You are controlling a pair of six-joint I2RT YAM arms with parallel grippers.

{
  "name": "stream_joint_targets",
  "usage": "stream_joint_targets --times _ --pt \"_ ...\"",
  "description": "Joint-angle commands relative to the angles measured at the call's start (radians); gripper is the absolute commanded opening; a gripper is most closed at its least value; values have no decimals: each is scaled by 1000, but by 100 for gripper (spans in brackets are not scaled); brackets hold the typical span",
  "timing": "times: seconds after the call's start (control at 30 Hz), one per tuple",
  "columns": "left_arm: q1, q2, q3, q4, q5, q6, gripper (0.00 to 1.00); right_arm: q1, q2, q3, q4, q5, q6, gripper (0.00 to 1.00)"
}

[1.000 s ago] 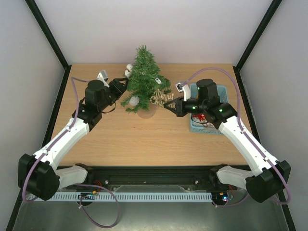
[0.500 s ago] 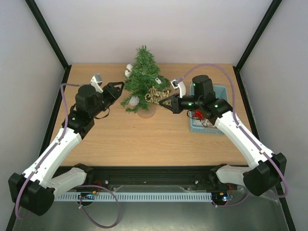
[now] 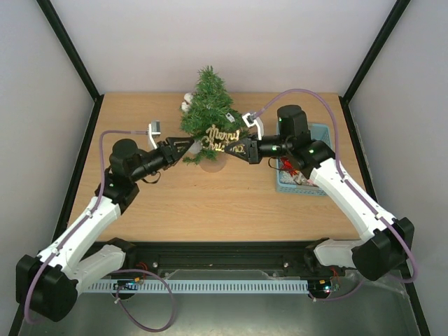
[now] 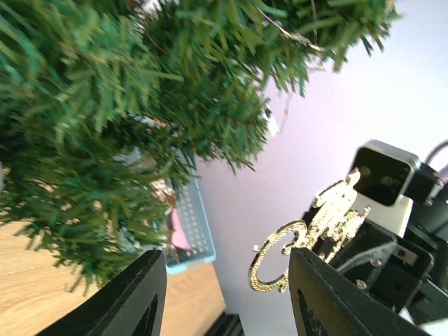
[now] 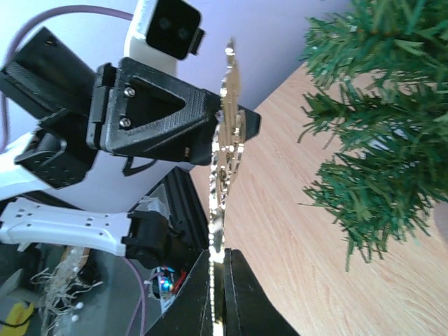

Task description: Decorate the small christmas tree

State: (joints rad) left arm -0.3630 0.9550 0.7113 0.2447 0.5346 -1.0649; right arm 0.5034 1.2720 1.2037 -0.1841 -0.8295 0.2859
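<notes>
The pale wooden table (image 3: pixel 210 203) stretches back from the near edge, where both white-and-black arms are bolted. They reach inward toward its far middle.

The left gripper (image 3: pixel 183 145) is released. In its wrist view the two black fingers (image 4: pixel 129 297) stand apart with nothing between them, framing the scene beyond. It points right, and its tips are at the lower left branches of the small christmas tree (image 3: pixel 208 105).

The right gripper (image 3: pixel 236 148) points left from the other side, clenched on a flat gold glitter "Merry Christmas" script ornament (image 3: pixel 221 137). Its wrist view shows the black tips (image 5: pixel 217 266) pinching the ornament's near end, with the rest rising edge-on (image 5: pixel 225 154) in front of the left gripper's dark finger. The ornament hangs against the near side of the tree's lower branches, between the two grippers. Whether it touches the needles I cannot tell.

The tree itself – a miniature with bushy dark-green needles – stands upright on its small round tan base (image 3: pixel 213 163), near the middle of the table's far half. Small white decorations (image 3: pixel 187 103) sit on its far left side.

Right of the tree lies a light-blue plastic lattice basket (image 3: pixel 320 129), partly under the right arm. It holds red and white pieces too small to identify.
</notes>
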Motion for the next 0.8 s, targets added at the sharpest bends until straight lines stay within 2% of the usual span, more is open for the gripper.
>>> stream_joint_targets --times 0.0,0.1,0.57,0.77 --pt "7 -12 -32 241 159 -65 52 7 2 28 41 -114 25 1" --pt "7 7 -33 321 207 -92 53 10 7 28 60 -140 42 1" --pt "7 55 -36 349 230 -55 54 22 27 28 113 -182 87 1" --pt "7 81 -64 476 269 -111 53 24 33 29 124 -194 93 2"
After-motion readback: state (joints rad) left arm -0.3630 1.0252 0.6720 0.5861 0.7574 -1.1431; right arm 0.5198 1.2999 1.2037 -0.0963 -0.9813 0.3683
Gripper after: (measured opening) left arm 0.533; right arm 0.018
